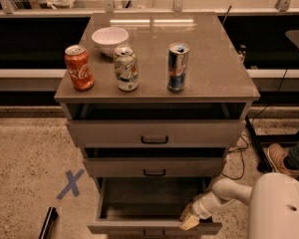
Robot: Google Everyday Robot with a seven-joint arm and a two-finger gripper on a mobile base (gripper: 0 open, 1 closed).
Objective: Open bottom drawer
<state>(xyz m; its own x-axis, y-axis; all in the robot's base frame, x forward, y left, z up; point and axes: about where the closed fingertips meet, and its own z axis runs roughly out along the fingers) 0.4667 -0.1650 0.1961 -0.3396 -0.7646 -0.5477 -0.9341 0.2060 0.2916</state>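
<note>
The bottom drawer point(154, 227) is the lowest of three grey-taupe drawers and stands pulled well out, its shallow grey tray point(149, 199) showing. Its black handle sits at the picture's lower edge and is mostly in view. My gripper point(191, 218) is at the drawer's right front corner, against the inner side of the front panel. The white arm point(224, 190) reaches to it from the lower right. The middle drawer point(154, 167) and the top drawer point(154, 132) each stand slightly out.
On the cabinet top point(214, 68) stand a red cola can point(78, 67), a pale can point(126, 67), a blue-silver can point(178, 67) and a white bowl point(109, 38). A blue tape X point(70, 183) marks the floor at left. A person's shoe point(279, 159) is at right.
</note>
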